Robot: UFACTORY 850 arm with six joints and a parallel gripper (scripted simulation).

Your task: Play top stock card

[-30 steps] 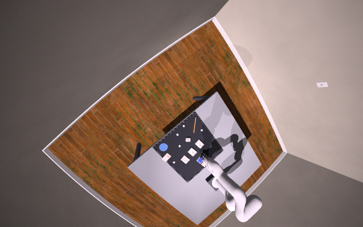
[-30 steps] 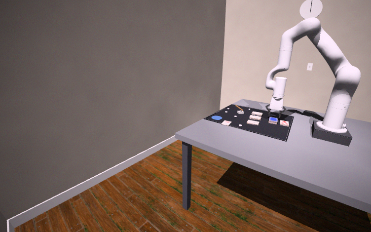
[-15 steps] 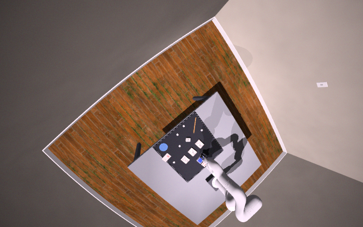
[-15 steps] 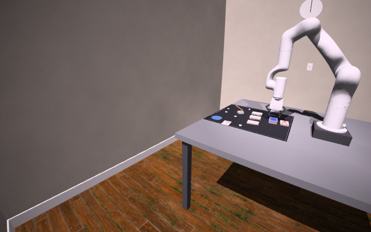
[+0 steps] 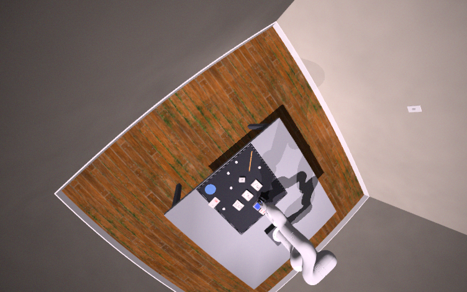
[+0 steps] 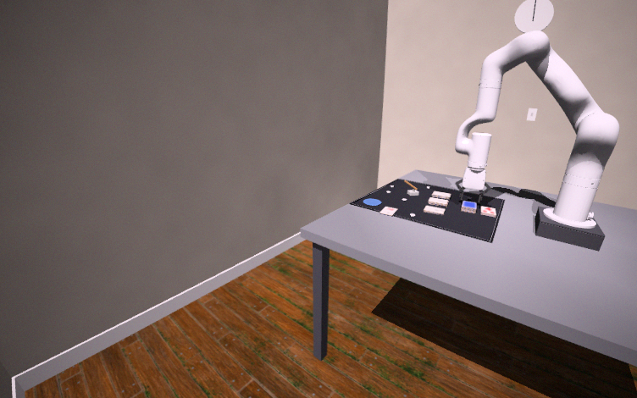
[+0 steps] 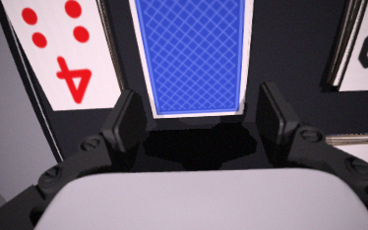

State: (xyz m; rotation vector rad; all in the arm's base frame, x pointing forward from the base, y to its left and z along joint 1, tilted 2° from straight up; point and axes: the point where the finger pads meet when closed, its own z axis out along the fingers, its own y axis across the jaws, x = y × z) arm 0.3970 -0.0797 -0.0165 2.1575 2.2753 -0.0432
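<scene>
The face-down stock (image 7: 194,55) shows its blue patterned back on the black card cloth (image 6: 427,204). It also shows in the exterior view (image 6: 468,206) and in the overhead view (image 5: 257,205). My gripper (image 7: 198,104) is open and empty, its fingers standing wide just short of the stock's near end, low over the cloth. The waste pile (image 7: 59,54), a red 4 face up, lies to the left of the stock in the wrist view. Three face-up piles (image 6: 437,201) lie in a row farther along the cloth; their numbers are too small to read.
On the cloth are a blue disc (image 6: 372,202), a lone card (image 6: 388,210), a small block (image 6: 412,191), an orange stick (image 6: 411,184) and small white bits. The arm's base (image 6: 569,228) stands on the grey table to the right.
</scene>
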